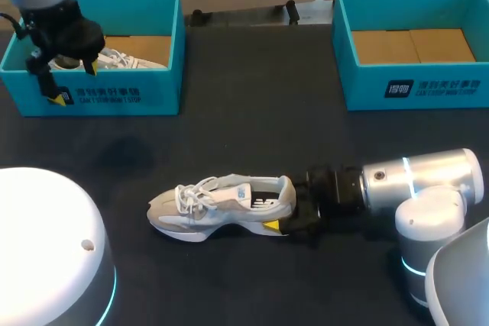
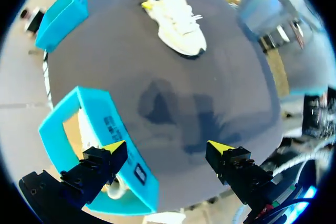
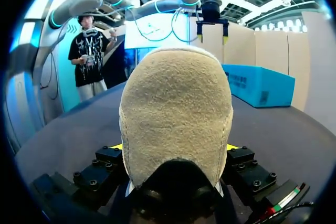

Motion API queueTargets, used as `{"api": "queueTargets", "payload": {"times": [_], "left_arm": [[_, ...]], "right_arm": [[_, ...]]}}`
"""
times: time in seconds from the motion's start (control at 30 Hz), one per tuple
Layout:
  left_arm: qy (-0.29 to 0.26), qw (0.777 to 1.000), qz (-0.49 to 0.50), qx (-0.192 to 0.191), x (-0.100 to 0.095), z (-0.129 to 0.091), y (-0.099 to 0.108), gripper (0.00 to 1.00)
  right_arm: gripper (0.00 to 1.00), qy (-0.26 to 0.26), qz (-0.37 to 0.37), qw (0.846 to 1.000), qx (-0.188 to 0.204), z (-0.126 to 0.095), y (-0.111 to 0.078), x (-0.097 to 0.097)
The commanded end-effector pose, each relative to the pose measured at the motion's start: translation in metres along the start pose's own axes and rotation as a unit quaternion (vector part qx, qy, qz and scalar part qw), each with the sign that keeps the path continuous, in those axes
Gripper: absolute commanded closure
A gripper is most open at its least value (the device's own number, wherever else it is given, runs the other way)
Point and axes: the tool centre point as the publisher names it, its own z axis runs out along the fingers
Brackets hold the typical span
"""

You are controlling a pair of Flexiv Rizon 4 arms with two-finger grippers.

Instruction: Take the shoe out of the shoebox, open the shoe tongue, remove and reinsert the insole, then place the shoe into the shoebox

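A white and beige shoe (image 1: 221,205) lies on its sole in the middle of the dark table, toe to the left. My right gripper (image 1: 286,213) is shut on its heel (image 3: 176,114), one finger on each side. A second white shoe (image 1: 122,57) lies in the left teal shoebox (image 1: 114,93). Above that box's front wall hangs my left gripper (image 1: 74,84), open and holding nothing. In the left wrist view the left gripper (image 2: 167,149) has one finger over the box wall (image 2: 113,129), and the table shoe (image 2: 177,19) lies far ahead.
A second teal shoebox (image 1: 416,85) stands at the back right with only a cardboard bottom showing. Bare dark tabletop (image 1: 252,135) stretches between the boxes and the shoe. A white domed base (image 1: 46,250) fills the front left corner.
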Motion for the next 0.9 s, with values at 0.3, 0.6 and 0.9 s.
{"api": "queueTargets", "payload": {"times": [0.3,0.6,0.9], "left_arm": [[0.023,0.971,-0.232,0.049,0.013,0.011,-0.031,0.0],[0.043,0.918,-0.393,0.012,0.019,0.008,-0.063,0.0],[0.049,0.912,-0.408,0.007,0.021,0.011,-0.072,0.0]], "right_arm": [[1.0,-0.001,0.0,1.0,0.002,0.001,0.001,0.001],[1.0,-0.001,0.0,1.0,0.002,0.001,0.001,0.001],[1.0,-0.001,0.0,1.0,0.002,0.001,0.001,0.001]]}}
